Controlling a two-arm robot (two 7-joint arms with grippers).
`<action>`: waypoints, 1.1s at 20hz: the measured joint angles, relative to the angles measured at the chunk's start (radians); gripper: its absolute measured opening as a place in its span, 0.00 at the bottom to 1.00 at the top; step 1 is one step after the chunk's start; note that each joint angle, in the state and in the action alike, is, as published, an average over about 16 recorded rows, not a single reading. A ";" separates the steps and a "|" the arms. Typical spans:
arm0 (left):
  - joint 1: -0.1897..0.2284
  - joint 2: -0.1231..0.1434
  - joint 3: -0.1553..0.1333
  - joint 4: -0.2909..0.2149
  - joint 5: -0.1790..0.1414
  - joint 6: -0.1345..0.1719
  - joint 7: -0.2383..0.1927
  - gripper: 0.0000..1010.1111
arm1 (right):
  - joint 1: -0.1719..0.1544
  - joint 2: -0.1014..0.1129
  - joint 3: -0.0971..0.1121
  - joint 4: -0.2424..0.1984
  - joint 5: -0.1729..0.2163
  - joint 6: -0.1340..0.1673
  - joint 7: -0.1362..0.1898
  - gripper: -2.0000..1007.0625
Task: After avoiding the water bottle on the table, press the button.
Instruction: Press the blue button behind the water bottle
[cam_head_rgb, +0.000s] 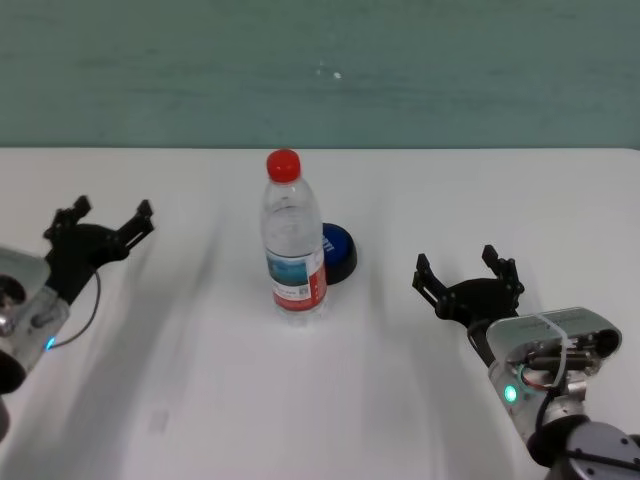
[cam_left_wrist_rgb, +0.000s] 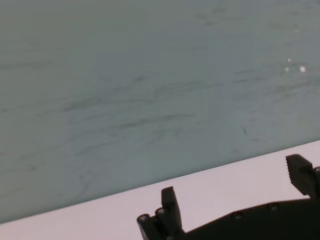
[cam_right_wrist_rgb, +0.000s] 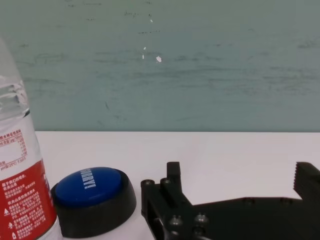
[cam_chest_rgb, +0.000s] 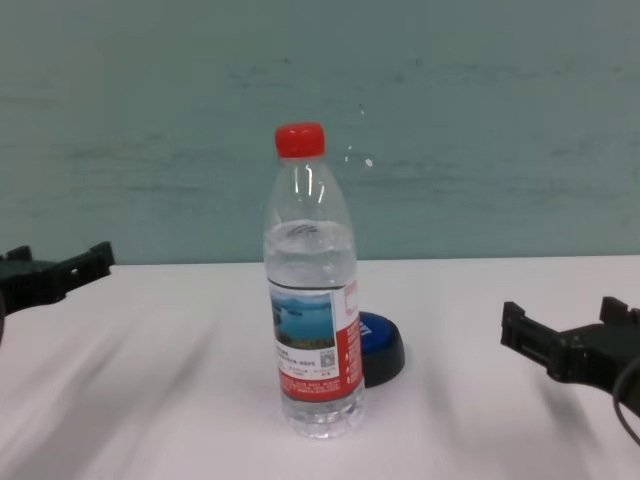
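Note:
The water bottle (cam_head_rgb: 292, 240) stands upright in the middle of the white table (cam_head_rgb: 200, 400), red cap on top; it also shows in the chest view (cam_chest_rgb: 311, 300) and at the edge of the right wrist view (cam_right_wrist_rgb: 20, 180). The blue button (cam_head_rgb: 339, 250) sits just behind and right of it, partly hidden by the bottle; it also shows in the chest view (cam_chest_rgb: 380, 345) and the right wrist view (cam_right_wrist_rgb: 92, 197). My right gripper (cam_head_rgb: 468, 275) is open and empty, to the right of the button, apart from it. My left gripper (cam_head_rgb: 100, 222) is open and empty at the far left.
A teal wall (cam_head_rgb: 320, 70) runs behind the table's far edge. Bare white tabletop lies between the right gripper and the button.

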 joint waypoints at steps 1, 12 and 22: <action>0.015 -0.003 -0.008 -0.018 0.002 0.006 0.011 0.99 | 0.000 0.000 0.000 0.000 0.000 0.000 0.000 1.00; 0.170 -0.050 -0.047 -0.170 0.093 -0.020 0.102 0.99 | 0.000 0.000 0.000 0.000 0.000 0.000 0.000 1.00; 0.282 -0.086 -0.034 -0.256 0.208 -0.074 0.142 0.99 | 0.000 0.000 0.000 0.000 0.000 0.000 0.000 1.00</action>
